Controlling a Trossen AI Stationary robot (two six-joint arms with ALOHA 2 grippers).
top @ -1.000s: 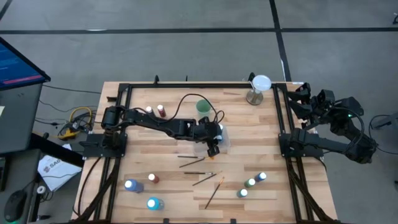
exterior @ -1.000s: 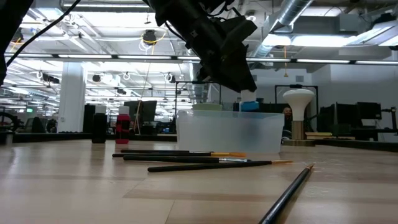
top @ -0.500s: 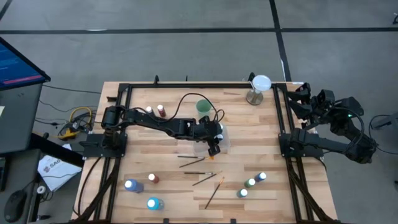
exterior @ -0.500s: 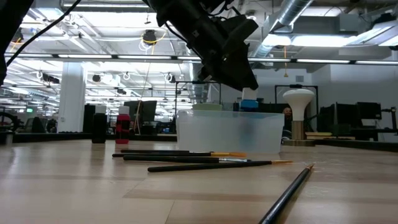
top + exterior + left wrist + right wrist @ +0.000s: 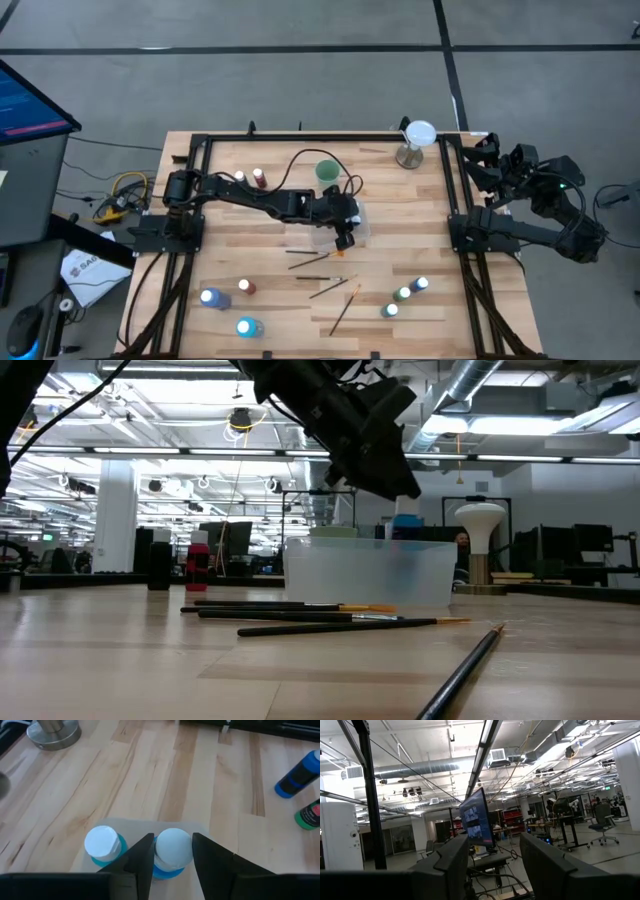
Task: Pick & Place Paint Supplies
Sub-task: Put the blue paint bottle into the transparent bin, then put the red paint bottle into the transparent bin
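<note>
Your left claw (image 5: pixel 172 862) hangs over the clear tray (image 5: pixel 352 226) at mid-worktop (image 5: pixel 250 250), its fingers (image 5: pixel 142 857) closed on the white cap of a blue bottle (image 5: pixel 172 851). In the left wrist view a second blue bottle (image 5: pixel 103 845) stands just beside it, inside the tray. From the low view the held bottle's cap (image 5: pixel 405 520) shows just above the tray rim.

Your right claw (image 5: pixel 492 865) is parked off the worktop's right edge, pointing into the room, fingers apart and holding nothing.

Five brushes (image 5: pixel 310 254) lie near the tray, on its near side. Two blue bottles (image 5: pixel 212 298) and a brown one (image 5: pixel 246 287) stand at the near left, three more bottles (image 5: pixel 403 294) at the near right, and two (image 5: pixel 258 178) at the far left. A green cup (image 5: pixel 327 171) and a metal cup (image 5: pixel 410 155) sit along the far side.
</note>
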